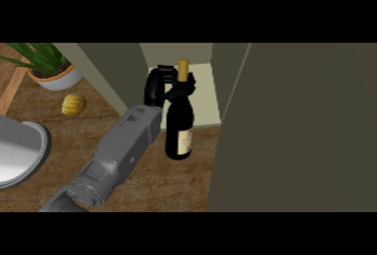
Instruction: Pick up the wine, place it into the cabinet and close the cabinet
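Left hand (pixel 163 85) is curling round the wine bottle (pixel 179 130) neck, holding it at the cabinet (pixel 117 69) opening. Open cabinet door (pixel 302 129) is filling the right side. Potted plant (pixel 48 67), small yellow object (pixel 74 104) are sitting on the counter (pixel 66 129) left.

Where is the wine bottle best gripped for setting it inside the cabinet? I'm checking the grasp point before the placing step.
Grip the neck, from the left side, as the left hand does now. The wine bottle narrows there, so fingers curl right round it, and the wide body hangs free below to go into the open cabinet.
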Available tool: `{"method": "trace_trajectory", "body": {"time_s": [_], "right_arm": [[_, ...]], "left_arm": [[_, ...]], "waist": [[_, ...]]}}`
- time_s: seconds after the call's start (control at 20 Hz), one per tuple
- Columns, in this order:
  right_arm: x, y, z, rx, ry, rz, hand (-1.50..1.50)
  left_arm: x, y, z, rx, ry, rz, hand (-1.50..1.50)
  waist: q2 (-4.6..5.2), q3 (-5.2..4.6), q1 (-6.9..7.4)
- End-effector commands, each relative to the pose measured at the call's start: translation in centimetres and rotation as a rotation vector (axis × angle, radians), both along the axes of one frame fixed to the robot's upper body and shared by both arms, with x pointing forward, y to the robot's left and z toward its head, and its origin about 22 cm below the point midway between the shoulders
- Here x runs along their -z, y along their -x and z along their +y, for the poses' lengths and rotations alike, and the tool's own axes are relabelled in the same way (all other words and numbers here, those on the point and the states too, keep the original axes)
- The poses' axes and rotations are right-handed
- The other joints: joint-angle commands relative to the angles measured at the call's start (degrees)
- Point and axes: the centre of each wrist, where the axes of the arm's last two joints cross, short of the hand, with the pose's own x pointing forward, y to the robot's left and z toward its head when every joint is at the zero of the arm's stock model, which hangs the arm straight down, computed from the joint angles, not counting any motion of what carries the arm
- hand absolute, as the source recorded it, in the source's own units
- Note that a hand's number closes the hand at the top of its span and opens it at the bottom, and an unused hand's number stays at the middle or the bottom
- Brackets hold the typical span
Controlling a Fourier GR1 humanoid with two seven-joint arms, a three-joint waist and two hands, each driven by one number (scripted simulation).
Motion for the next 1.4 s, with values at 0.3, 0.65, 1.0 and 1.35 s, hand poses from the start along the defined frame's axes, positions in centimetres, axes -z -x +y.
{"method": "trace_trajectory", "body": {"time_s": [0.3,0.65,1.0,1.35], "right_arm": [[-2.3,2.4,-0.5,-0.07,-0.091,-0.002,-1.5],[-2.1,1.8,-0.6,-0.085,-0.085,-0.035,-1.5],[-1.7,1.8,-0.7,-0.079,-0.079,-0.033,-1.5],[-1.7,2.0,-0.5,-0.097,-0.078,-0.028,-1.5]], "left_arm": [[-0.8,-1.4,2.6,-0.073,-0.054,-0.037,1.5],[-2.2,-2.2,2.5,-0.146,-0.179,-0.102,-1.5],[-2.2,-2.5,3.8,-0.199,-0.232,-0.087,-1.5],[-4.5,-3.3,2.4,-0.079,-0.107,-0.158,-1.5]], "waist": [[0.33,0.0,-0.49],[1.21,-0.03,-1.82],[1.16,-0.01,-1.74],[0.96,-0.14,-1.44]]}}
